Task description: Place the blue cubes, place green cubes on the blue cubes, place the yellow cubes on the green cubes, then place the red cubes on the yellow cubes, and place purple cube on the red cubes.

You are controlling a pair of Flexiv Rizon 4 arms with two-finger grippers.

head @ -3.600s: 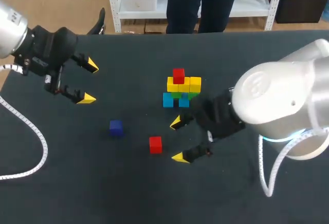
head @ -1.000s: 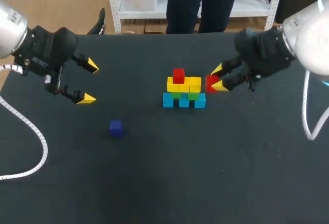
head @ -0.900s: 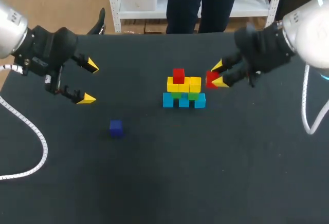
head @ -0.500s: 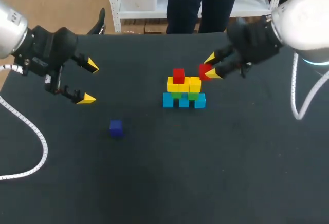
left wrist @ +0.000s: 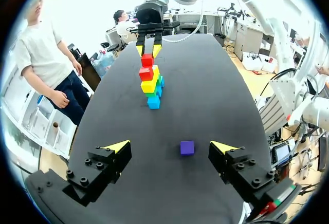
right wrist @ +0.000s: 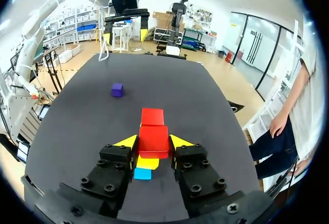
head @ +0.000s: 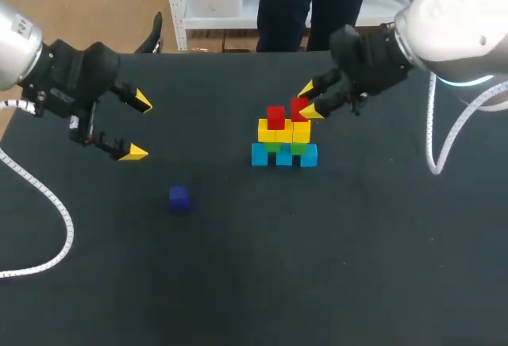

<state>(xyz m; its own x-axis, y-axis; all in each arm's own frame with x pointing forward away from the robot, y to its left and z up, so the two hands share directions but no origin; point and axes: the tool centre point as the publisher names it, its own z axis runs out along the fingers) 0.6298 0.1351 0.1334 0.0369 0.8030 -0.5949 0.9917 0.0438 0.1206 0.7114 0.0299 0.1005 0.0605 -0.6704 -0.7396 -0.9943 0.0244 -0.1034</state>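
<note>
A stack stands mid-table: blue cubes [head: 283, 156] at the base, green cubes [head: 274, 147] on them, yellow cubes [head: 284, 132] above, and one red cube [head: 275, 116] on the left yellows. My right gripper [head: 309, 101] is shut on a second red cube [head: 298, 109], right beside the first and just over the right yellow cube; whether it touches I cannot tell. In the right wrist view the held red cube [right wrist: 153, 141] sits between the fingers, with the placed red cube [right wrist: 152, 116] just ahead. A purple cube [head: 180, 197] lies alone at front left. My left gripper [head: 136, 126] hangs open at the far left.
In the left wrist view the purple cube [left wrist: 187, 147] lies on the table between the fingers of my left gripper [left wrist: 170, 147], and the stack [left wrist: 151, 84] stands farther ahead. A white cable [head: 48, 203] loops over the table's left side.
My right gripper carried the red cube up and toward the back, from the table in front of the stack to above its right yellow cube. The left arm has not moved.
</note>
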